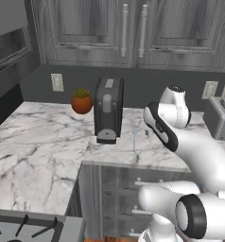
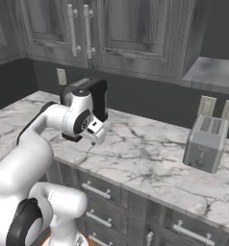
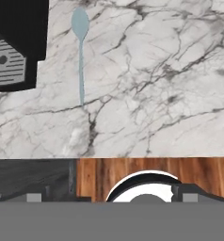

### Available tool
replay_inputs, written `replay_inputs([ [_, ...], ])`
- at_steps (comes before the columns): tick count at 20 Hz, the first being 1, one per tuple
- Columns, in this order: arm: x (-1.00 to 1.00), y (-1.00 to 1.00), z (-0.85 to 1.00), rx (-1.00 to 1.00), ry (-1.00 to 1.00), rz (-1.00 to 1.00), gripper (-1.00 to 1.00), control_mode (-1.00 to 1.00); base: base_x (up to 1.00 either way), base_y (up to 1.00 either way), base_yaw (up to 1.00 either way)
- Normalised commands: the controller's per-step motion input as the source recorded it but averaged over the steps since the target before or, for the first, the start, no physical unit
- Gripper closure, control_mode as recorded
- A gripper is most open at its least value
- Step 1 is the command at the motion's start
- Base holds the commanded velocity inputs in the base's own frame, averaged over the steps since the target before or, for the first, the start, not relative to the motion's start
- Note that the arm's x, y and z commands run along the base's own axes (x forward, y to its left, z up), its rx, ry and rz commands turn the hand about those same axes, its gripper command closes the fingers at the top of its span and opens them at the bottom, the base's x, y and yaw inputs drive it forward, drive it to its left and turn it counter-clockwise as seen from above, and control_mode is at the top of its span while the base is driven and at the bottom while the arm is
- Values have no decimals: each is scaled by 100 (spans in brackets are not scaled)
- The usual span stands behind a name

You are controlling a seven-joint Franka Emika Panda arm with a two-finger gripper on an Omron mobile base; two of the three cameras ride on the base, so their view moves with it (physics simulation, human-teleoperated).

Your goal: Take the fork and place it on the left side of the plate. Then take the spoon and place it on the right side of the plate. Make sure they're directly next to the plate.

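From the hand camera, your gripper (image 3: 111, 196) has its two dark fingertips (image 3: 35, 196) standing wide apart with nothing between them. They are cut off low in the frame, so you see little more than their ends.

Beyond them runs the front edge of the white marble counter (image 3: 156, 94). The slim pale blue spoon with the small rounded bowl (image 3: 80, 56) lies flat on it at about 11 o'clock from the gripper, bowl towards 12 and handle towards 6. From the left base camera the spoon (image 1: 134, 134) is plain to see, with its bowl and thin handle.

Just beside it, at its 9 o'clock, sits the black coffee machine with a slatted grey drip grille (image 3: 10, 61), cut off by the frame's edge. From the right base camera, the arm hides most of it.

Farther back stand a small plant in a round orange pot (image 1: 82, 102) and a grey metal two-slot toaster (image 2: 205, 143), well apart.
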Motion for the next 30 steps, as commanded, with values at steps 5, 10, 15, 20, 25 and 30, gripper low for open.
replay_inputs([
  [5, 0, 0, 0, 0, 0, 0, -100, 100, 22, 7, 0],
  [10, 0, 0, 0, 0, 0, 0, -100, 100, 0, 2, 0],
  [15, 0, 0, 0, 0, 0, 0, -100, 100, 0, 0, 0],
  [20, 0, 0, 0, 0, 0, 0, -100, 100, 0, 0, 0],
  [25, 0, 0, 0, 0, 0, 0, -100, 100, 0, 0, 0],
  [30, 0, 0, 0, 0, 0, 0, -100, -100, 0, 0, 0],
])
